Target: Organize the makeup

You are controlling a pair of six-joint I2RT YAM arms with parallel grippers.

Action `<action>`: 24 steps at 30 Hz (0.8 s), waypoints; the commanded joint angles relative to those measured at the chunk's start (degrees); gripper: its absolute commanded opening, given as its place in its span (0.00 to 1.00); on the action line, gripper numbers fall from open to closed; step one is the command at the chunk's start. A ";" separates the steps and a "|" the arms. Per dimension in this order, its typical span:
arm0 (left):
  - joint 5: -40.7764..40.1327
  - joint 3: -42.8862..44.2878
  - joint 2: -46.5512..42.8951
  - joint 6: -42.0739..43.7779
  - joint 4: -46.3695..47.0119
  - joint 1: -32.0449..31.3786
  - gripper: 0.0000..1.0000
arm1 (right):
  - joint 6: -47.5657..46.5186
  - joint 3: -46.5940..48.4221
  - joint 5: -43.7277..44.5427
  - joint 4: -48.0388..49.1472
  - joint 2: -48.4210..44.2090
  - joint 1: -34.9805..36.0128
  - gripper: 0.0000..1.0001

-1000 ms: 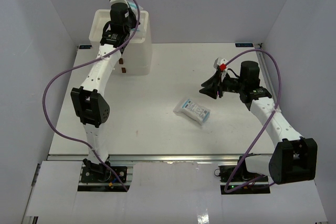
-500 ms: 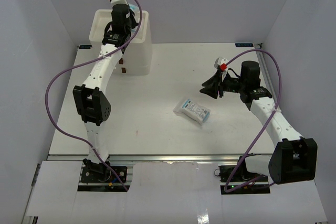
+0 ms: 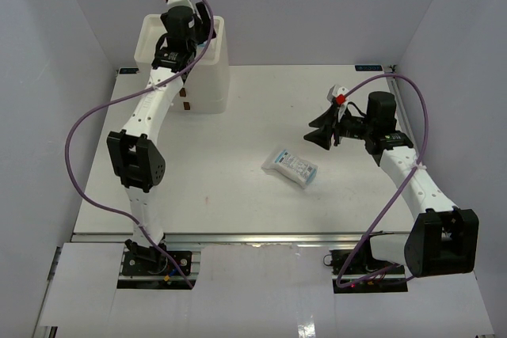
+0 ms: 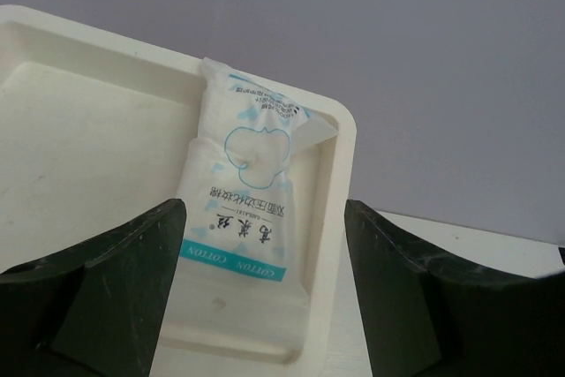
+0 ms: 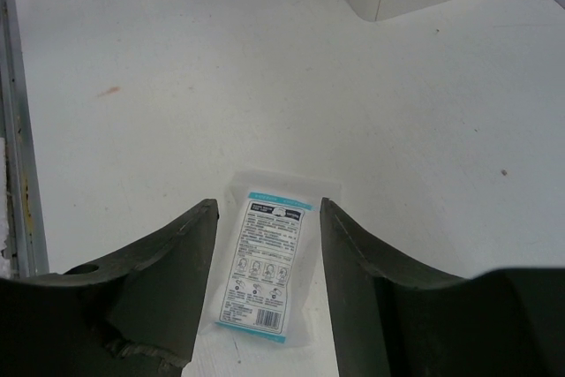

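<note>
While R gripper [image 3: 318, 135] shifts, sachet [image 3: 290, 167] stays

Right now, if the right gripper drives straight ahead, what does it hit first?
Hard to say, as depth is unclear; the sachet pack is flat on the table and framed by the open right gripper.

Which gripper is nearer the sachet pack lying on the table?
Right. The right gripper hangs open close by the sachet pack; the left gripper is far off, over the white box.
</note>
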 commanded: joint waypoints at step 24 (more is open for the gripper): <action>49.67 -83.19 -73.70 -17.12 10.67 1.25 0.98 | -4.59 13.04 30.19 -25.66 24.37 16.96 0.87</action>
